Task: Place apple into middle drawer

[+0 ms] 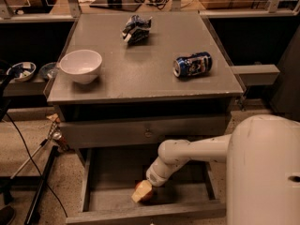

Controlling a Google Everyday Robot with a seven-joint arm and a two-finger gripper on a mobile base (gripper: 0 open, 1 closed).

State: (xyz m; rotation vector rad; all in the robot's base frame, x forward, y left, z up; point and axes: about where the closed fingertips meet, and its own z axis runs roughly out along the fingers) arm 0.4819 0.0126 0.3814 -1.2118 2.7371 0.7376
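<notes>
The apple (pixel 142 191), red-orange, lies on the floor of the pulled-out middle drawer (pixel 112 191), near the drawer's front wall. My gripper (pixel 149 184) reaches down into the drawer from the right on the white arm and sits right at the apple's upper right side. The arm's wrist hides most of the gripper.
A white bowl (pixel 80 65), a blue can (pixel 192 64) lying on its side and a crumpled blue bag (pixel 136 28) are on the grey cabinet top (pixel 140 74). A closed drawer front with a small knob (pixel 147 134) is above the open drawer. Cables and a stand are at left.
</notes>
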